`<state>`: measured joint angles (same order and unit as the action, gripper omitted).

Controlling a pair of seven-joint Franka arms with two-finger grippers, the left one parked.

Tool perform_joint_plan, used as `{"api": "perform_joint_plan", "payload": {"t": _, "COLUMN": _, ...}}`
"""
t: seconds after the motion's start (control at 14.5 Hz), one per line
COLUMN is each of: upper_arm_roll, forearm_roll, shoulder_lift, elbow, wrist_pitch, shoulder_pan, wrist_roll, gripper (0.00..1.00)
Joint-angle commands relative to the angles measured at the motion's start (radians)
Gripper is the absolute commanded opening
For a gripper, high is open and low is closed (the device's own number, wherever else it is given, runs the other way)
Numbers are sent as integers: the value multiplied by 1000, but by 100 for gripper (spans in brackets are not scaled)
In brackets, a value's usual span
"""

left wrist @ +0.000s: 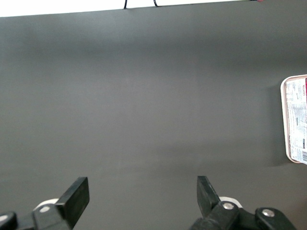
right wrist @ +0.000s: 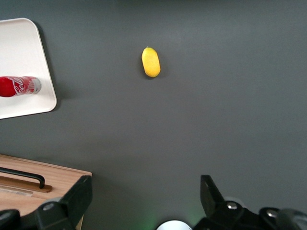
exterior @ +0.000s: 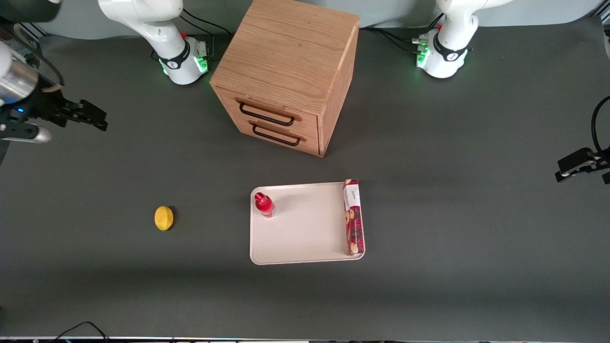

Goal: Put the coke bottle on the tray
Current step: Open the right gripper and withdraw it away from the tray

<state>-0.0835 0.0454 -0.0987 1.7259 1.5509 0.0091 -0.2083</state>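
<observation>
The small red coke bottle [exterior: 264,205] stands upright on the cream-white tray [exterior: 305,228], in the tray's corner toward the working arm's end and away from the front camera. It also shows in the right wrist view [right wrist: 19,86] on the tray [right wrist: 21,52]. My right gripper [exterior: 93,118] is open and empty. It hangs high at the working arm's end of the table, well apart from the tray. In its own view the gripper [right wrist: 144,196] holds nothing between its fingers.
A red cookie box [exterior: 353,216] lies along the tray's edge toward the parked arm. A yellow lemon [exterior: 164,218] lies on the dark table between my gripper and the tray. A wooden two-drawer cabinet [exterior: 290,71] stands farther from the front camera than the tray.
</observation>
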Motion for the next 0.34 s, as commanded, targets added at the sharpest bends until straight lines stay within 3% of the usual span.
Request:
{"api": "perform_joint_plan", "payload": {"t": 0.0, "upper_arm_roll": 19, "forearm_roll": -28, "shoulder_lift": -55, "elbow": 72, "wrist_pitch": 44, "shoulder_pan": 17, "wrist_roll": 17, "gripper": 100}}
{"api": "perform_joint_plan", "payload": {"t": 0.28, "upper_arm_roll": 43, "forearm_roll": -39, "shoulder_lift": -13, "elbow": 0, "wrist_pitch": 35, "shoulder_pan": 17, "wrist_roll": 17, "gripper": 100}}
